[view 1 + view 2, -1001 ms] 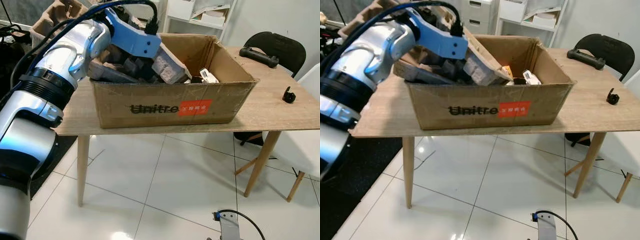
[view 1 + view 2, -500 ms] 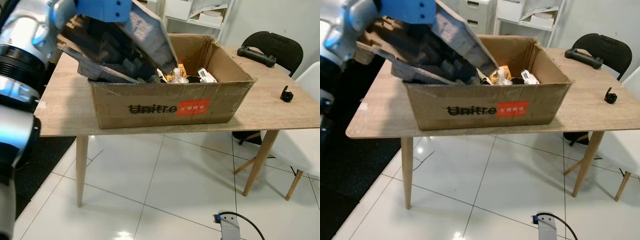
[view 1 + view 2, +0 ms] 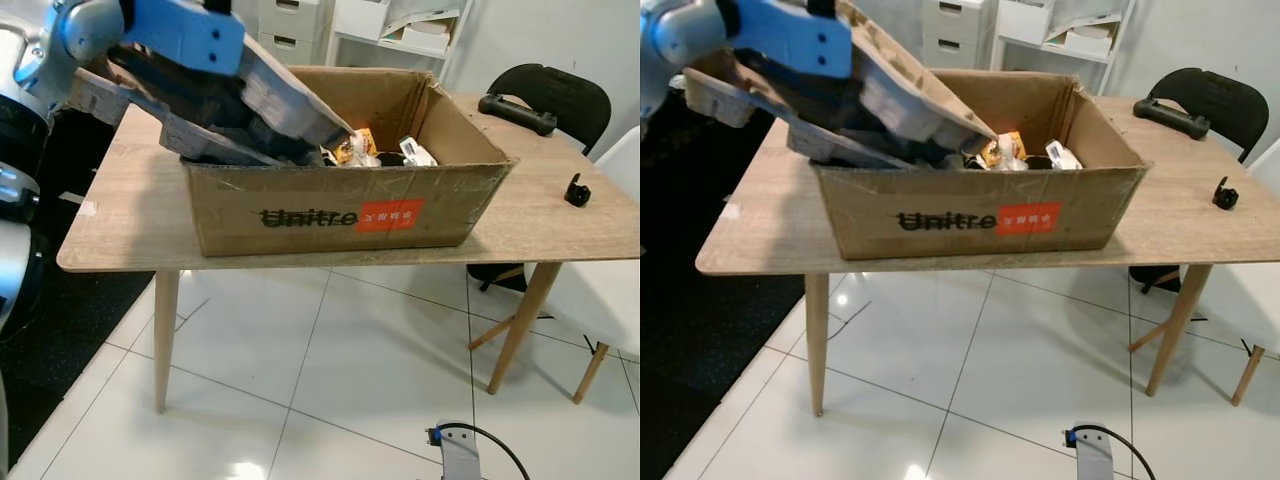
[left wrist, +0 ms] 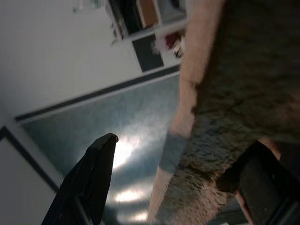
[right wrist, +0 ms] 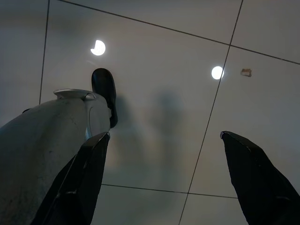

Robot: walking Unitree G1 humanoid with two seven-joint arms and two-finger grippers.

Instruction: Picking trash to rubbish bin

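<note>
So from where I'm standing, the job looks still in the picking-out stage. The trash here comes out of a big cardboard box (image 3: 345, 215) sitting on the wooden counter (image 3: 560, 225), and it still has some bits in it: a crumpled yellow wrapper (image 3: 352, 148) and a small white item (image 3: 415, 152) near the back.

The left gripper (image 4: 187, 187) is up at the box's left end holding a big grey-brown moulded pulp tray (image 3: 890, 100), the packing-insert kind. In the left wrist view one black finger sits out in the open air and the other is tucked against the tray, so it's spread fairly wide around the tray's edge rather than pinched tight. The tray is tilted, lower end poking down into the box, upper end sticking out past the left wall over the counter. So I'd call it half out, not dropped yet.

The right gripper (image 5: 164, 178) hangs down by the tiled floor, fingers wide apart, nothing in it.

Left to do, I reckon: get that tray fully out of the box and into the rubbish bin. A black controller (image 3: 515, 110) and a small black clip (image 3: 577, 190) sit on the counter too; can't say if they count as trash.
</note>
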